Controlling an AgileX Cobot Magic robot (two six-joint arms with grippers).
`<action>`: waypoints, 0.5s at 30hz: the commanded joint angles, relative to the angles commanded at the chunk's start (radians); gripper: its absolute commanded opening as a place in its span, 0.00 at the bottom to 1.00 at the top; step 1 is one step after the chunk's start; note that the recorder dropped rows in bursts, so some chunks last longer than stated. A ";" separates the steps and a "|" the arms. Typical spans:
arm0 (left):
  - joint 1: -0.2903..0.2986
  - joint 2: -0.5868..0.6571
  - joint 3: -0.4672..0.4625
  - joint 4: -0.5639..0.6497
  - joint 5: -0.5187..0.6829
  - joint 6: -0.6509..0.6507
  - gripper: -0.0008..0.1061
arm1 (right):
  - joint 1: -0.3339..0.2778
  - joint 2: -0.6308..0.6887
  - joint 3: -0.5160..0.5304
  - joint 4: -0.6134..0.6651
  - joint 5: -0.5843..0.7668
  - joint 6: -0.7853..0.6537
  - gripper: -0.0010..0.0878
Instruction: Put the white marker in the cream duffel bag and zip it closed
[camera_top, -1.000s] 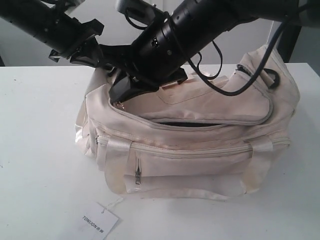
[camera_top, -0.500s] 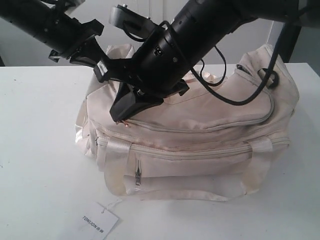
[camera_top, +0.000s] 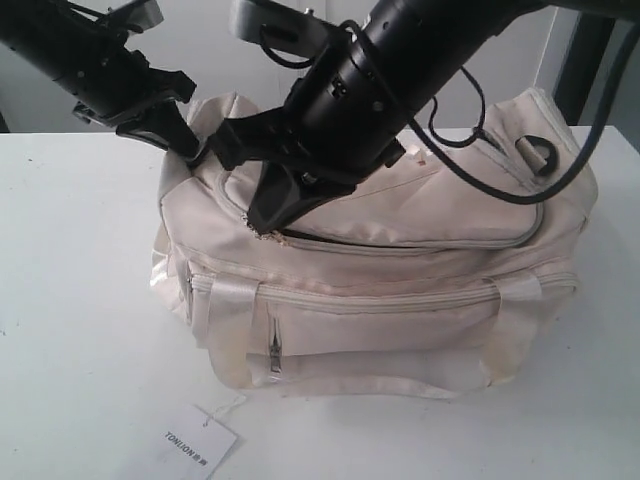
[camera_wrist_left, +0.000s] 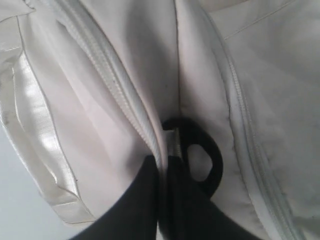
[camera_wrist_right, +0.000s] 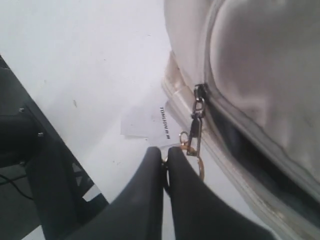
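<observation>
cream duffel bag (camera_top: 400, 300): gold ring pull (camera_wrist_right: 202, 167) clamped in right jaws; left jaws apparently pinching fabric.

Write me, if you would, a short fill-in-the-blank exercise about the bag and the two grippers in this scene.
1. The right gripper has its fingers shut on the gold ____ hanging from the zipper pull.
2. The left gripper pinches the cream duffel bag beside its ____ end ring.
3. The paper tag lies on the ____ in front of the bag.
Missing words: ring; black; table.
</observation>
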 joint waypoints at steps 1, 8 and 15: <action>0.000 0.000 0.000 0.004 -0.003 0.000 0.01 | 0.000 -0.006 0.000 -0.032 0.000 0.010 0.01; 0.000 0.000 0.000 0.039 -0.007 0.000 0.01 | 0.000 -0.030 0.000 -0.225 0.000 0.088 0.01; 0.000 0.000 0.000 0.065 -0.005 -0.002 0.01 | 0.000 -0.042 0.000 -0.381 0.000 0.100 0.01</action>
